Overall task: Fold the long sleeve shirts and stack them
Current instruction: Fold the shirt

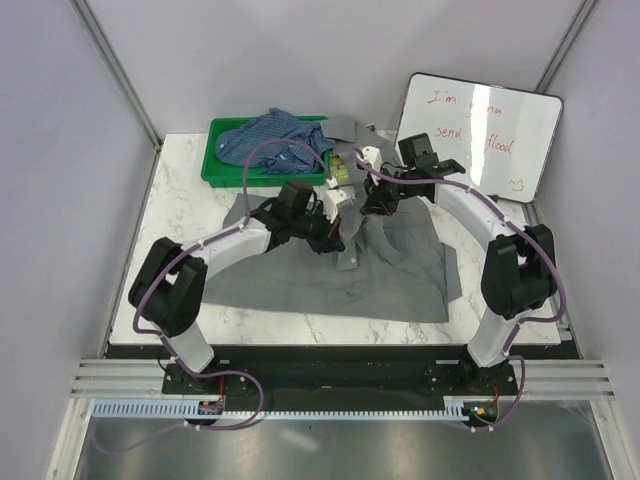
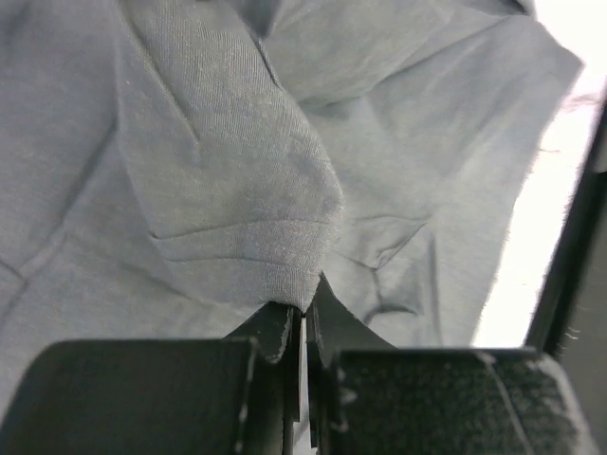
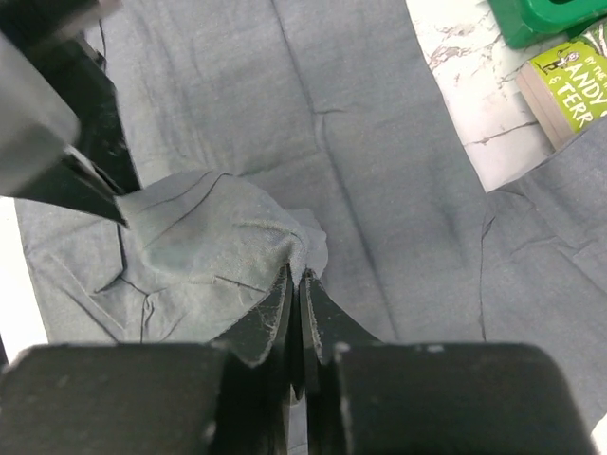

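The grey long sleeve shirt (image 1: 330, 275) lies spread across the middle of the marble table. My left gripper (image 1: 335, 238) is shut on a hemmed edge of it, seen close in the left wrist view (image 2: 247, 227). My right gripper (image 1: 372, 205) is shut on another bunched fold of the grey shirt (image 3: 218, 246), just right of the left gripper. Both hold the cloth raised a little over the shirt's middle. The blue checked shirt (image 1: 275, 140) lies crumpled in the green bin (image 1: 215, 160) at the back left.
A whiteboard (image 1: 480, 135) with red writing leans at the back right. A green book (image 3: 569, 81) lies by the bin's corner, beside the grey shirt's far edge. Bare marble shows along the table's left side (image 1: 175, 230).
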### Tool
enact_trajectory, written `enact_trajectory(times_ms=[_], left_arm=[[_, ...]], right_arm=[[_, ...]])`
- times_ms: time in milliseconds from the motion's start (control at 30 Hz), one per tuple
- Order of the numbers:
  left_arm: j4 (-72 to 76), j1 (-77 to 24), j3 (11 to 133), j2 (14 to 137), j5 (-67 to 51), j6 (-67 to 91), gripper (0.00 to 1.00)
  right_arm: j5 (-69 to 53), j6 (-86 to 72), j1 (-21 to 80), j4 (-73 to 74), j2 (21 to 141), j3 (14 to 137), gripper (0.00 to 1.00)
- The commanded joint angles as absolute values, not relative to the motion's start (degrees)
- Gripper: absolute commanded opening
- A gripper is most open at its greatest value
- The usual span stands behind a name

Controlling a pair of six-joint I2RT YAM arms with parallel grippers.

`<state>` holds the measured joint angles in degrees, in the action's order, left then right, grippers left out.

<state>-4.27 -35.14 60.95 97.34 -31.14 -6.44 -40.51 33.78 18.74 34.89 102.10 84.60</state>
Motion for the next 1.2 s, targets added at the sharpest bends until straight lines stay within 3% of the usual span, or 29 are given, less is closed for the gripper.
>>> enact_trajectory(times_ms=[0, 67, 133, 167, 200, 267, 433, 633, 867, 967, 1167], left_arm=[[-21.41, -31.65, 69.42, 92.38, -43.38, -3.78, 0.02], [-30.52, -29.10, 71.44, 90.80, -45.17, -5.18, 0.02], [-35.13, -26.73, 71.89, 88.42, -48.85, -7.55, 0.02], [-44.21, -25.67, 72.76, 88.16, -54.17, -9.73, 0.02], [-47.43, -24.88, 73.21, 88.68, -55.79, -12.37, 0.02], [-57.76, -24.52, 74.09, 89.56, -56.78, -18.06, 0.02], [-70.21, -18.21, 75.40, 93.94, -48.44, -28.11, 0.02], [-67.87, -12.31, 87.50, 105.87, -41.06, -29.97, 0.08], [-65.66, -7.57, 102.56, 116.37, -29.45, -27.43, 0.42], [-63.12, -5.71, 98.37, 112.17, -29.27, -27.51, 0.43], [-54.86, -5.54, 77.37, 96.43, -28.12, -23.05, 0.46]], right_arm=[[-43.50, 33.49, 18.37, 35.68, 99.67, 86.13, 0.14], [-44.03, 33.22, 18.46, 35.86, 98.79, 85.61, 0.17], [-44.12, 32.52, 18.37, 36.21, 98.53, 85.60, 0.30], [-44.21, 32.61, 18.37, 37.78, 98.18, 85.78, 0.62], [-44.30, 32.87, 18.46, 38.49, 97.91, 85.61, 0.72], [-44.30, 34.01, 18.37, 40.15, 96.25, 84.30, 0.78], [-42.63, 37.53, 18.37, 43.33, 92.38, 79.64, 0.77], [-43.94, 37.01, 18.46, 43.33, 90.88, 72.08, 0.73], [-42.28, 34.02, 18.46, 41.84, 90.97, 70.75, 0.65], [-40.96, 32.79, 18.46, 41.31, 90.79, 70.23, 0.60], [-39.38, 30.24, 18.98, 40.69, 90.71, 69.00, 0.50]])
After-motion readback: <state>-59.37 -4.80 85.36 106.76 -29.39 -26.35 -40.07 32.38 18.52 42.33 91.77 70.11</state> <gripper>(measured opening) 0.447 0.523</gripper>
